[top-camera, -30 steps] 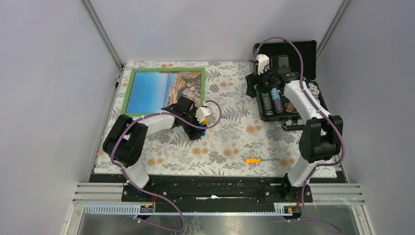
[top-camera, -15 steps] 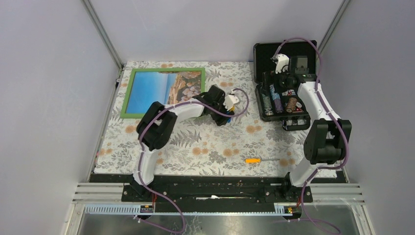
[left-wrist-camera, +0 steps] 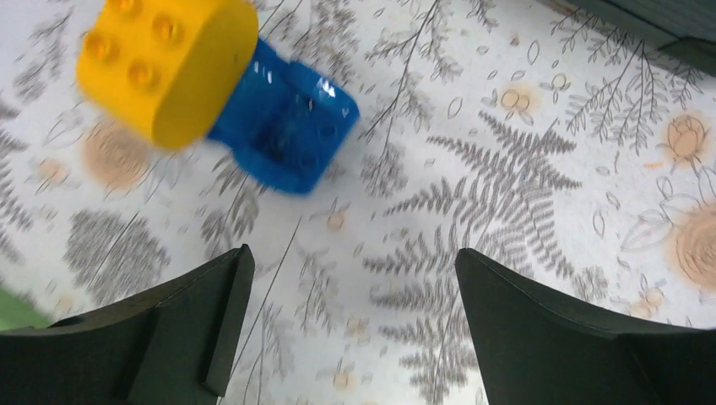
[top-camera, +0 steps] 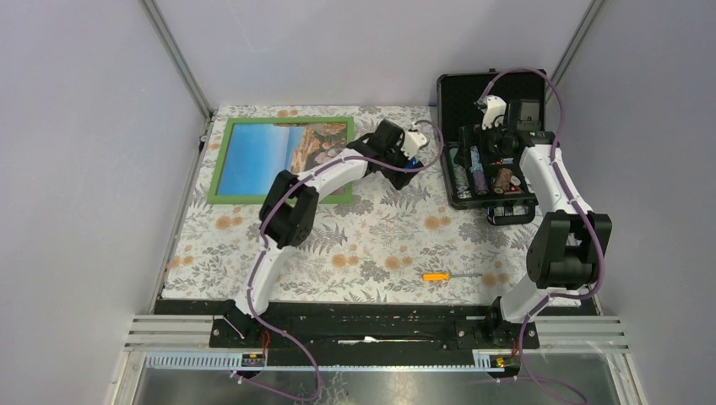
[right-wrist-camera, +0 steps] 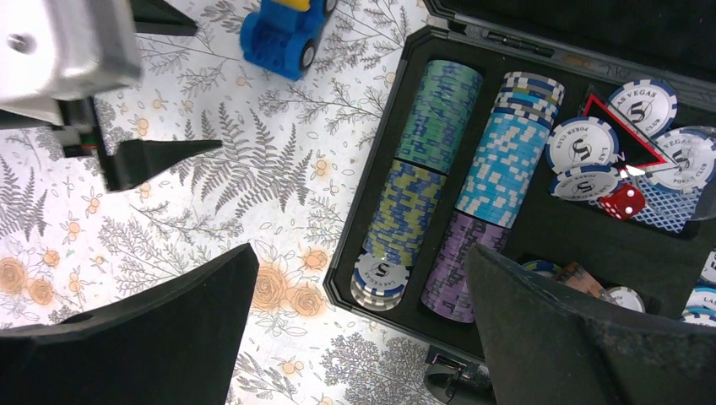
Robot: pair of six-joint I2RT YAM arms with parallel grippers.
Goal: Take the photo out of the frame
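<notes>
The frame (top-camera: 221, 160) with its green border lies flat at the table's far left, holding the photo (top-camera: 270, 156) of blue sky, sea and tan rocks. My left arm crosses the frame's lower right corner. My left gripper (top-camera: 407, 163) is open and empty to the right of the frame, low over the floral cloth; in the left wrist view it (left-wrist-camera: 350, 270) is just short of a blue and yellow toy (left-wrist-camera: 283, 126). My right gripper (top-camera: 473, 150) is open and empty above the left edge of the black case (right-wrist-camera: 397, 152); its jaws (right-wrist-camera: 359, 261) stand wide.
The open black case (top-camera: 494, 89) at the far right holds stacked poker chips (right-wrist-camera: 426, 160), loose chips and a red die (right-wrist-camera: 626, 201). An orange-handled screwdriver (top-camera: 437, 276) lies near the front. The blue toy (right-wrist-camera: 283, 34) sits between frame and case.
My left arm has swung right and away from me, bringing the toy from the frame's lower right corner to beside the case. My right gripper has shifted slightly right over the case.
</notes>
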